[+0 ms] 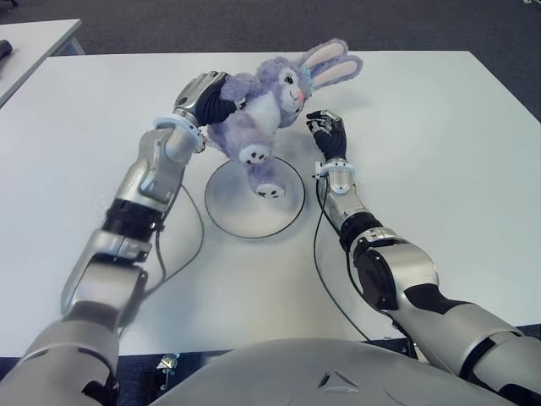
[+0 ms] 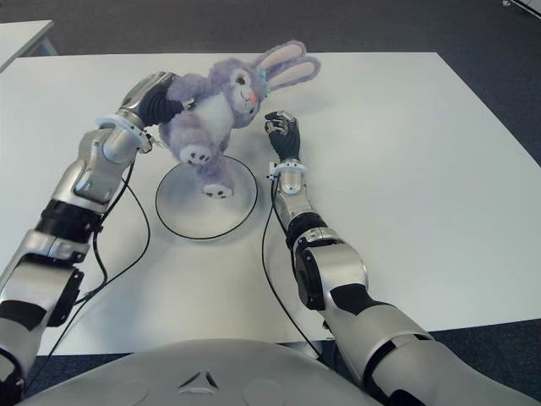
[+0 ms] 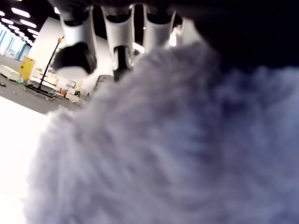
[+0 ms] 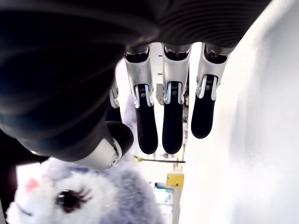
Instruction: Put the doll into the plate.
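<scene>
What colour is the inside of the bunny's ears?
Pink. The bunny itself is purple, held in the left hand above the plate; the left eye view shows the ears best.

Head stereo pair looking down at the table (image 1: 439,152), sharing one scene, wrist cameras close behind each hand's fingers (image 4: 173,126)

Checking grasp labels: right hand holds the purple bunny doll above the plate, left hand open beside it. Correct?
Not quite: the hands are swapped. In the left eye view the left hand grips the purple bunny doll above the plate; the left wrist view shows its fingers on the fur. The right hand is open beside it.
</scene>
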### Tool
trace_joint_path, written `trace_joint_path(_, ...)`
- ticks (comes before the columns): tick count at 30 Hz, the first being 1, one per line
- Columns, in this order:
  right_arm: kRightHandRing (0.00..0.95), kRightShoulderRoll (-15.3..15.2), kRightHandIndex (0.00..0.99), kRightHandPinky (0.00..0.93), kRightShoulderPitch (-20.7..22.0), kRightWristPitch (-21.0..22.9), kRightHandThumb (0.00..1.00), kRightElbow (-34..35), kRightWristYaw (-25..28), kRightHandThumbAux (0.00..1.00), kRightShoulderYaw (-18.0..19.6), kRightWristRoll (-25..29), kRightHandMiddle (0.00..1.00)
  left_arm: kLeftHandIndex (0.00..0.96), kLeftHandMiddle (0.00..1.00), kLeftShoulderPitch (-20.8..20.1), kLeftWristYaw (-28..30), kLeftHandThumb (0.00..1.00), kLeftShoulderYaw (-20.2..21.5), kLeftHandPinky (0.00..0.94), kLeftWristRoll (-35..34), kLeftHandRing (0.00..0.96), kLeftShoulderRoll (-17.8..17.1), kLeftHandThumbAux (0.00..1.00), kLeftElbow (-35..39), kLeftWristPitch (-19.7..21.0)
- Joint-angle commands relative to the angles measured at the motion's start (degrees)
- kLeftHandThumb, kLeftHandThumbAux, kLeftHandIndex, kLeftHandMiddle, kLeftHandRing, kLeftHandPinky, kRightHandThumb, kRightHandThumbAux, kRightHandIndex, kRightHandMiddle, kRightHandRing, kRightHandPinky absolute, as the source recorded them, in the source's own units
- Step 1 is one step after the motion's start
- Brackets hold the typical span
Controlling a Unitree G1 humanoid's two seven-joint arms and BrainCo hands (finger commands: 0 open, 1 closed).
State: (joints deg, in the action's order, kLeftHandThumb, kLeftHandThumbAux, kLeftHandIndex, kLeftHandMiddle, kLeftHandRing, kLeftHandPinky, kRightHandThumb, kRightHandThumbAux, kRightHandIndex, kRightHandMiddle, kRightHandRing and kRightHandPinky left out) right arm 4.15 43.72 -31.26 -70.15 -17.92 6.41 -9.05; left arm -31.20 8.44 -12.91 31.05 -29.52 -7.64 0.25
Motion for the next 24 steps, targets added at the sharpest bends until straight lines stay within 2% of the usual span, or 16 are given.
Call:
trace_joint_path(1,0.339,2.88,0.409,0.313,-11.74,9.87,0.686,-8.23,0.04,0.740,0.25,-0.02,0.353,0.719,0.806,4.53,6.80,0.636,1.43,0.825,1.57,0.821,-1.96,0.691,15.26,6.01)
trace_joint_path(7,0.337,2.94,0.409,0.311,-11.66,10.01,0.689,-8.21,-0.17,0.741,0.29,0.08,0.355,0.720,0.812,5.97,11.33,0.601,1.79,0.805,1.77,0.819,-2.51,0.693,24.75,9.01)
trace_joint_path(17,0.337,2.82,0.409,0.307,-11.58,10.18,0.689,-8.19,-0.31,0.740,0.02,-0.05,0.353,0.715,0.813,9.13,14.67,0.563,4.28,0.762,1.70,0.807,-5.66,0.695,31.33,8.59)
trace_joint_path(24,0.331,2.73,0.410,0.295,-11.53,10.21,0.690,-8.18,-0.29,0.740,-0.12,-0.05,0.351,0.694,0.797,9.79,16.07,0.549,5.68,0.723,3.63,0.785,-7.40,0.696,34.47,9.69)
